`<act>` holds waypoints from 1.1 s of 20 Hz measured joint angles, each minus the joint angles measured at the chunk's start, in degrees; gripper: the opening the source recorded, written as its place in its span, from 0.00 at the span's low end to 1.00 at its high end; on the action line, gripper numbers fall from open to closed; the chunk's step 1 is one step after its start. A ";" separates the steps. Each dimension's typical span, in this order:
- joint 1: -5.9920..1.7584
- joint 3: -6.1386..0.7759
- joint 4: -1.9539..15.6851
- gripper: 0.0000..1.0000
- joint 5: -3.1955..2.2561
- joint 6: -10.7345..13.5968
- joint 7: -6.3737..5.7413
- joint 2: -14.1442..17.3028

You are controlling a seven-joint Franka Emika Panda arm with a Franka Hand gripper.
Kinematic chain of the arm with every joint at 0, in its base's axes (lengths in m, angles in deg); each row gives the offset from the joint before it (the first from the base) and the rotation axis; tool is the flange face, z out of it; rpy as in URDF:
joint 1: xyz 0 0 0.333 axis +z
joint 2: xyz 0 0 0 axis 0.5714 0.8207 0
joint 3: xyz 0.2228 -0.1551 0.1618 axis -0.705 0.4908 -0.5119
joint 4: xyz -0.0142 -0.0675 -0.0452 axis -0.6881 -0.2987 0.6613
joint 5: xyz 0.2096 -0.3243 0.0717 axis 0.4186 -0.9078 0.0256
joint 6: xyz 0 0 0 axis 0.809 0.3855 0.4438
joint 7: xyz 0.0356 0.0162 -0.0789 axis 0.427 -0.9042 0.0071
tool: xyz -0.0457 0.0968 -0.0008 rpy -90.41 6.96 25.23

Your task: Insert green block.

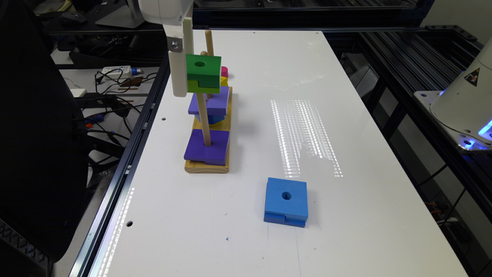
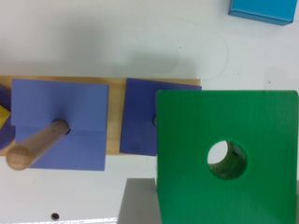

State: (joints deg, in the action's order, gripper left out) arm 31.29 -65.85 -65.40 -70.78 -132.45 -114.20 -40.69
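The surface [image 1: 346, 115] is glossy white, mirroring a light pattern. The base board [image 1: 207, 167] and pegs [image 1: 203, 115] are pale bare wood. The green block [image 2: 224, 140], blue block [image 1: 286, 200] and purple blocks [image 1: 207, 150] look like smooth painted wood. The pincer [image 1: 180, 69] is smooth white plastic.

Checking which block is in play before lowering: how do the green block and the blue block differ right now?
The green block is held up in the gripper above the pegs; the blue block lies flat on the white table. The green block is green throughout; the blue block is blue throughout. Both are square, stepped, similar in size, with a round centre hole.
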 joint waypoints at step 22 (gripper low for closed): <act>-0.35 0.81 0.05 0.00 -0.12 -0.02 1.05 0.15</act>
State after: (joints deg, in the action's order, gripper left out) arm 30.93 -65.04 -65.36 -70.90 -132.47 -113.16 -40.54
